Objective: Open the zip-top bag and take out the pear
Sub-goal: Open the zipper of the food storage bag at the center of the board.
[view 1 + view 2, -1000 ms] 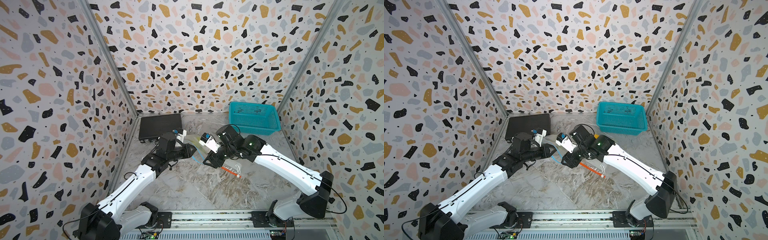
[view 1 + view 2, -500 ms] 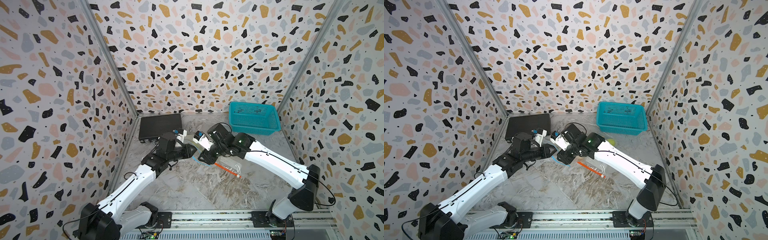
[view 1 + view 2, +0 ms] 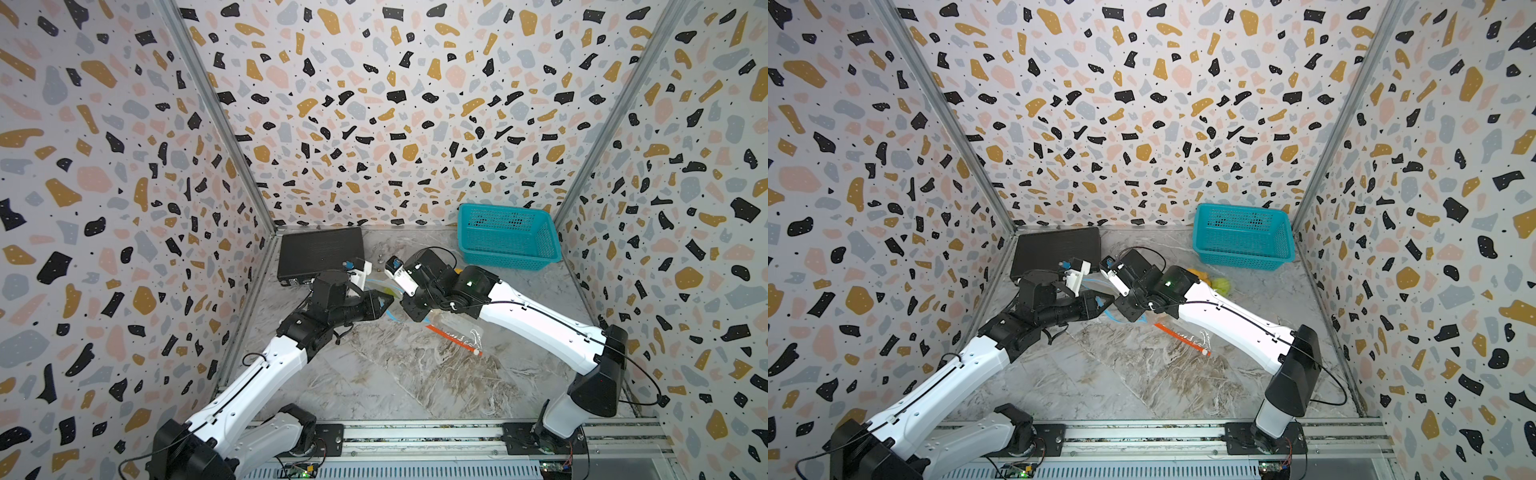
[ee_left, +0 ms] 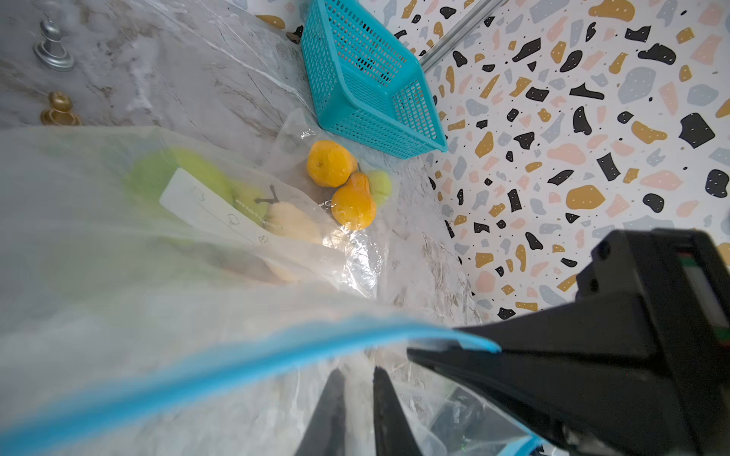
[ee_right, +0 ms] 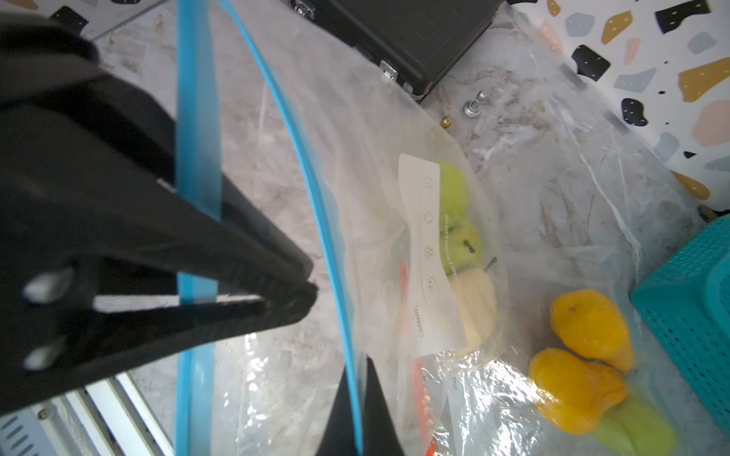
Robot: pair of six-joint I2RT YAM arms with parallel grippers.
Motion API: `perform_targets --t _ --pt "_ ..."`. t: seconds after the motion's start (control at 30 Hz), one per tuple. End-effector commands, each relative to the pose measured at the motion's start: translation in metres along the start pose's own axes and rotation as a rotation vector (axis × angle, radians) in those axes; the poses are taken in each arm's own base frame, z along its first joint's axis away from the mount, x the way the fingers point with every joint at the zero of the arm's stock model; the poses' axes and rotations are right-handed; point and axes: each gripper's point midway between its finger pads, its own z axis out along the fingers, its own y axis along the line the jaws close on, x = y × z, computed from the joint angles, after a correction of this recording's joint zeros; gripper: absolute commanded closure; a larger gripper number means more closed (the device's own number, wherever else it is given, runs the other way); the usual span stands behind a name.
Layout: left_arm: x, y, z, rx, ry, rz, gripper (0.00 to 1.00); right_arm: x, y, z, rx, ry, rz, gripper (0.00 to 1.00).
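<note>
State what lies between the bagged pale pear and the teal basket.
Two orange fruits lie between pear and basket, seen in both wrist views.

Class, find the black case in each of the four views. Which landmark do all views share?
In a top view: black case in the back left corner.
In a top view: black case, same corner.
Left wrist: not in it.
Right wrist: black case past the zip-top bag, beside a silver pawn.
Shared landmark: teal basket, in all four.
</note>
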Motion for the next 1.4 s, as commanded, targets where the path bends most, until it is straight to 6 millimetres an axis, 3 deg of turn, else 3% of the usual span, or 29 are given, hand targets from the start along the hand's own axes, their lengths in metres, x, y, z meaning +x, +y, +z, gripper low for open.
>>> perform_targets --t 0.0,0.23,0.47,0.67,0.7,0.77,0.87,1.03,1.17,1.23,1.27,1.37 --pt "0.014 0.008 -0.006 -0.025 0.022 0.014 0.84 -0.016 -0.015 -0.022 0.078 -0.094 0.045 1.00" --pt "0.050 0.024 -0.026 -0.063 0.045 -0.052 0.84 -0.022 -0.025 -0.037 0.114 -0.200 0.117 1.00" --pt "0.087 0.043 -0.045 -0.098 0.065 -0.141 0.84 -0.023 -0.019 -0.042 0.121 -0.267 0.153 1.00" --pt "0.110 0.041 -0.060 -0.068 0.081 -0.204 0.83 -0.012 -0.021 -0.037 0.151 -0.283 0.180 1.00" --pt "0.113 0.040 -0.063 -0.069 0.089 -0.204 0.83 -0.009 -0.009 -0.035 0.128 -0.279 0.167 1.00" --pt "0.116 0.037 -0.069 -0.057 0.092 -0.207 0.80 -0.005 -0.004 -0.031 0.114 -0.269 0.168 1.00" --pt "0.106 0.025 -0.080 -0.034 0.052 -0.207 0.67 -0.002 0.003 -0.028 0.103 -0.261 0.167 1.00" --pt "0.067 -0.017 -0.120 0.003 -0.070 -0.132 0.55 0.002 0.009 -0.027 0.104 -0.251 0.155 1.00" --pt "0.045 -0.050 -0.131 0.112 -0.119 -0.136 0.55 0.005 0.009 -0.025 0.107 -0.245 0.156 1.00" --pt "0.037 -0.061 -0.127 0.161 -0.118 -0.151 0.63 0.005 0.009 -0.026 0.105 -0.249 0.163 1.00" --pt "0.033 -0.062 -0.123 0.164 -0.116 -0.150 0.68 0.006 0.009 -0.026 0.104 -0.250 0.168 1.00" --pt "0.026 -0.062 -0.109 0.178 -0.105 -0.159 0.71 0.006 0.008 -0.028 0.104 -0.257 0.180 1.00"
